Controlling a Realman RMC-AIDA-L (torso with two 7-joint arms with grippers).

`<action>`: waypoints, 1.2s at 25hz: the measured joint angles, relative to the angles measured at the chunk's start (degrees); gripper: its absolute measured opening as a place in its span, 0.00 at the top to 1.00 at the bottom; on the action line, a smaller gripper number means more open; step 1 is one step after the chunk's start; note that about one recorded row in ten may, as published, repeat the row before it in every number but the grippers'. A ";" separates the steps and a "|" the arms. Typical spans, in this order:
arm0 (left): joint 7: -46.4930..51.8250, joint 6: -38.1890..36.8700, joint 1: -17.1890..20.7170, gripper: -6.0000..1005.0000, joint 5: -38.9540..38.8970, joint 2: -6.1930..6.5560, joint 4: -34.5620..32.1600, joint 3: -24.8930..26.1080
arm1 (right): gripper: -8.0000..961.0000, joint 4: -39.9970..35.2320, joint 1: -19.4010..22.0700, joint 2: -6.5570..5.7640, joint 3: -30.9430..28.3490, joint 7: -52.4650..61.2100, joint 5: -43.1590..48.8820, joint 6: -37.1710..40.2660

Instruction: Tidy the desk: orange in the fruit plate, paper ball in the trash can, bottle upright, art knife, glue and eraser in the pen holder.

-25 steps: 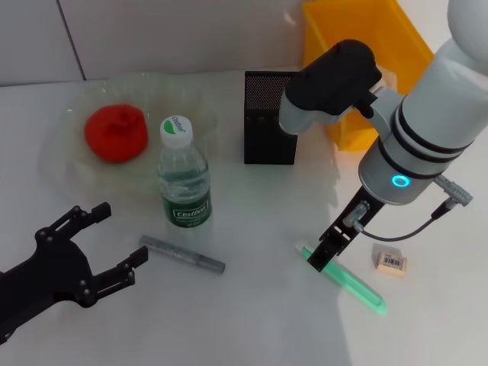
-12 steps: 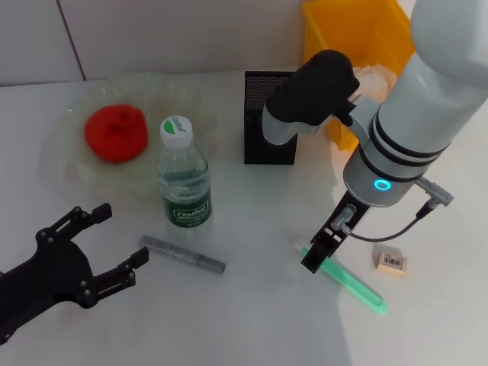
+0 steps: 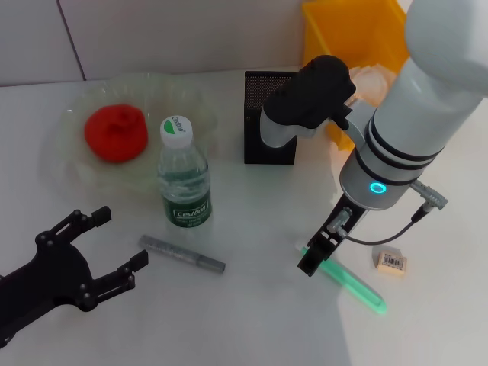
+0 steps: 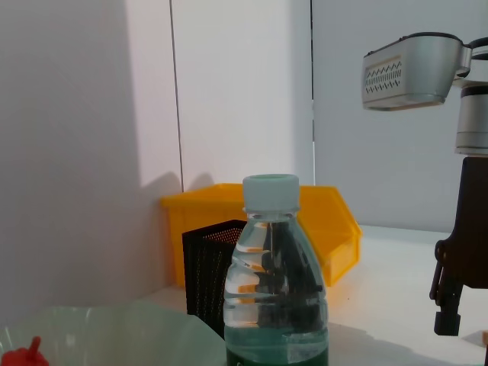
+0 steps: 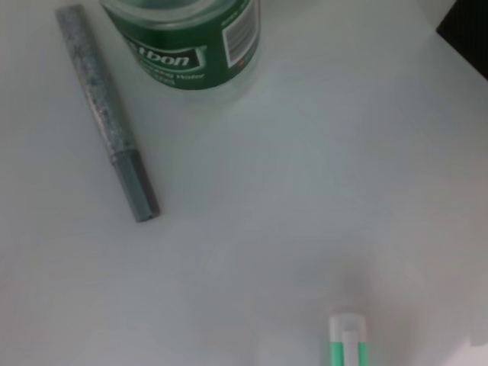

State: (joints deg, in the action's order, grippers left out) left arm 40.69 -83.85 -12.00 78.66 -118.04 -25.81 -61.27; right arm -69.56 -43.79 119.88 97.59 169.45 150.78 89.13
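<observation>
Now, head view: right gripper [image 3: 310,261] poised at the white-tipped end of the glue [image 3: 347,280] on the counter [image 3: 252,305]; it has not clenched yet; left gripper [image 3: 95,255] spread wide, idle near the art knife [image 3: 181,255]; left wrist view: bottle [image 4: 274,286] upright before the pen holder [image 4: 210,267]; right wrist view: the glue's tip just showing; best to straddle the stick squarely across its width before clamping.

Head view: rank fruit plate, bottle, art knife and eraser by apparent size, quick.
1. fruit plate
2. bottle
3. art knife, slimmer than the bottle though similar in length
4. eraser
</observation>
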 joint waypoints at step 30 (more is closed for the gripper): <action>0.00 0.01 -0.21 0.13 -0.01 0.00 0.20 -0.26 | 0.42 4.97 -1.40 0.00 1.28 -0.01 -0.92 -3.31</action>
State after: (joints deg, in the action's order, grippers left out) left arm 40.69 -83.84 -12.21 78.66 -118.04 -25.61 -61.53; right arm -64.58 -45.20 119.88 98.87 169.44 149.85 85.82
